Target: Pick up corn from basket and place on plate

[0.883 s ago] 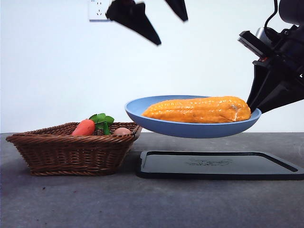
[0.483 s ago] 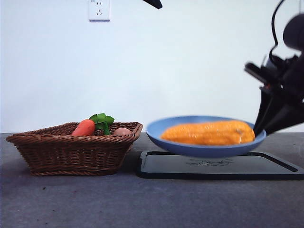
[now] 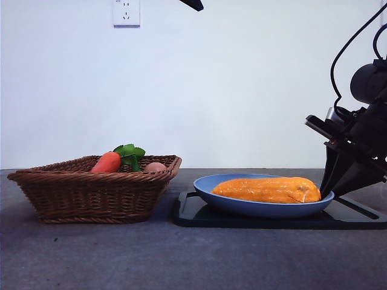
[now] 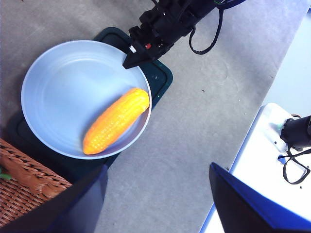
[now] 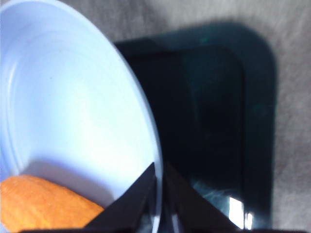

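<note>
Right gripper is seen at the right side of the front view, its two black jaws clamped on the rim of the plate. That blue plate is set on the black tray, and the corn is lying lengthwise in it. Left gripper is held high above the table with its jaws spread apart, nothing between them. A carrot is kept in the basket beside the tray.
</note>
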{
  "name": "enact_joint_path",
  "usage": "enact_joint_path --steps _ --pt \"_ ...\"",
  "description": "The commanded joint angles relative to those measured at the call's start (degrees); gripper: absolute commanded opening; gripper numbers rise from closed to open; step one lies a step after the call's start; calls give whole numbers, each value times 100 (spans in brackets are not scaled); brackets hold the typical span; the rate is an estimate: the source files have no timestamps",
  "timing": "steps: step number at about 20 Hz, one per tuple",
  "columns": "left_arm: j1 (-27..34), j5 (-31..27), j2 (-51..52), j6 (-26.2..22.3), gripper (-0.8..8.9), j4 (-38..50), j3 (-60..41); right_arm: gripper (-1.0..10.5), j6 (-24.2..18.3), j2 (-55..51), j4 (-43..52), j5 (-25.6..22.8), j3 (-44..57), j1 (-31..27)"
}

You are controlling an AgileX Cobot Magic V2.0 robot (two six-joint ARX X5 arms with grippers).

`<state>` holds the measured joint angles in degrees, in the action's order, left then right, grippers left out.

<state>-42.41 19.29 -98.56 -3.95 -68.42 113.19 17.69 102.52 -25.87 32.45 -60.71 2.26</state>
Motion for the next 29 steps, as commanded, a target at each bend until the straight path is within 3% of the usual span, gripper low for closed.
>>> enact_joint_path --steps 1,3,8,13,16,19,23,26,29 --pt "-35 0 -24 -101 339 52 149 3 -186 85 -2 11 -90 24" --pt "-35 0 -24 -101 339 55 149 27 -184 85 -85 28 -90 22" --pt "-33 -2 -24 -98 339 35 149 283 -129 -63 -293 57 -122 13" --pt "-31 -2 -24 -96 338 22 149 285 -413 -1187 -911 11 -122 -90" --pt "-28 -2 -24 -96 338 22 149 284 -857 -2227 -1705 20 -122 -66" --pt "-31 -2 -24 -98 338 -22 149 284 -1250 -3257 -2691 11 -122 190" --pt "-31 -2 -24 -98 333 -243 149 283 -1399 -4315 -3421 11 -122 649" --pt "-31 -2 -24 -98 256 -389 149 274 -1480 -4715 -3571 -92 -122 929" --pt "-31 -2 -24 -98 97 -446 149 76 -1620 -4765 -3832 -144 -120 1071"
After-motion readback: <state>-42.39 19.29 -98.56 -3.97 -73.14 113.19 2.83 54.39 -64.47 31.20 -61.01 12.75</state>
